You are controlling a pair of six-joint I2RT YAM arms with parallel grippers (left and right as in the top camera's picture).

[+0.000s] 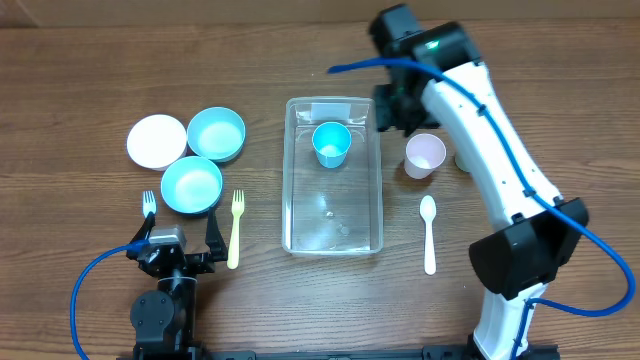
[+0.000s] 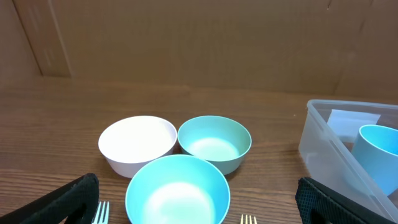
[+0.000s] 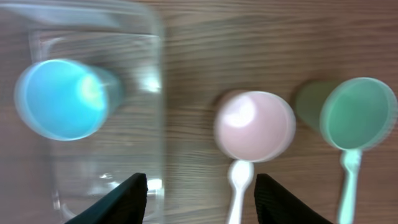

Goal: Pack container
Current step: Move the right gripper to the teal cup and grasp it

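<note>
The container point(image 1: 335, 215), a clear rectangular tub, stands mid-table with one blue cup point(image 1: 331, 144) upright at its far end. My right gripper point(image 1: 392, 108) hovers just outside the tub's far right corner. In the right wrist view it point(image 3: 200, 199) is open with nothing between its fingers, over bare wood beside the container wall point(image 3: 155, 93). The blue cup point(image 3: 62, 98) lies to its left and a pale pink cup point(image 3: 255, 126) to its right. My left gripper point(image 1: 178, 245) rests open near the front left edge, and in its own view it point(image 2: 199, 208) faces a blue bowl point(image 2: 177, 190).
A white bowl point(image 1: 157, 140), a teal bowl point(image 1: 216, 134) and the blue bowl point(image 1: 192, 185) cluster at the left, with two forks point(image 1: 236, 228) in front. Right of the tub stand the pink cup point(image 1: 424, 155), a green cup point(image 3: 357, 113), a white spoon point(image 1: 429, 232) and a green spoon point(image 3: 348, 180).
</note>
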